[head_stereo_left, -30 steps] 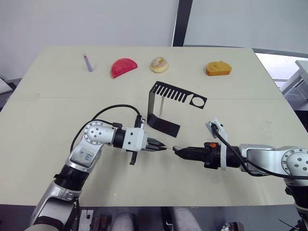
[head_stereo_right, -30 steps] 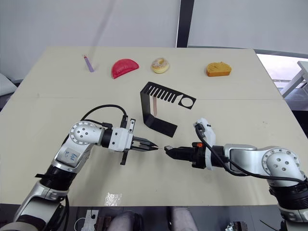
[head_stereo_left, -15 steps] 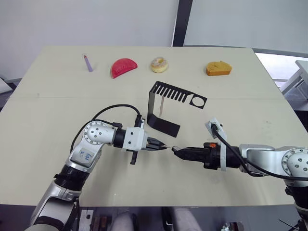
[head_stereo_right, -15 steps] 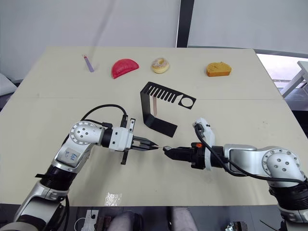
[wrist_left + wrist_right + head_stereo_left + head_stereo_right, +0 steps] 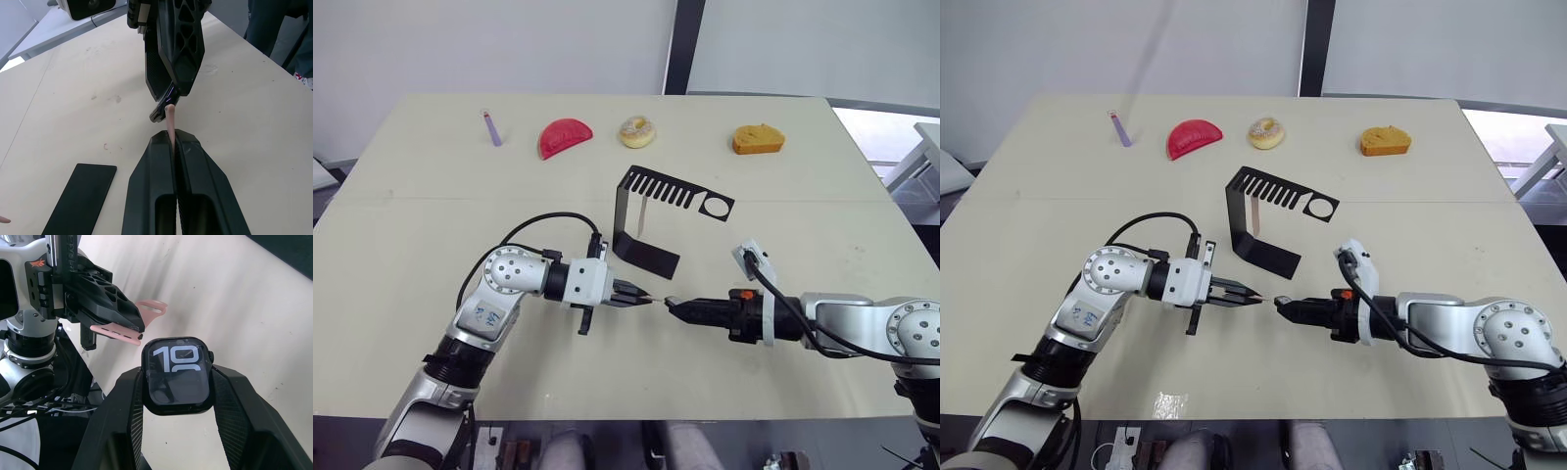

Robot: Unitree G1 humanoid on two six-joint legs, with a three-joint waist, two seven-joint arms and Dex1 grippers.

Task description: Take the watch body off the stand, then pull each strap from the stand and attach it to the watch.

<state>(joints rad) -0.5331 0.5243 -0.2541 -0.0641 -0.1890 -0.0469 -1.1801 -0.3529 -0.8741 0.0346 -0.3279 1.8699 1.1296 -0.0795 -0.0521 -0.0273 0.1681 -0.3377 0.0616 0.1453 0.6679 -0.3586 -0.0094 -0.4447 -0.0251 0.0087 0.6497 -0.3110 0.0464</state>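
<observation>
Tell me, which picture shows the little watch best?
The right wrist view: the watch faces the camera there, digits readable, pinched by the right gripper. The eye views and left wrist view show just a tiny dark bit.

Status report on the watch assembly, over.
Right tool shut on small black watch body. Left tool shut on pale pink strap, tip near the watch. Second strap on black metal stand.

Black rounded-square watch body (image 5: 177, 373), screen lit with pale digits, clamped above the table in front of the black stand. Pink strap (image 5: 169, 125) pinched edge-on, tip just beside it. Second strap (image 5: 1255, 214) hangs from black stand (image 5: 637, 237), mid-table.
</observation>
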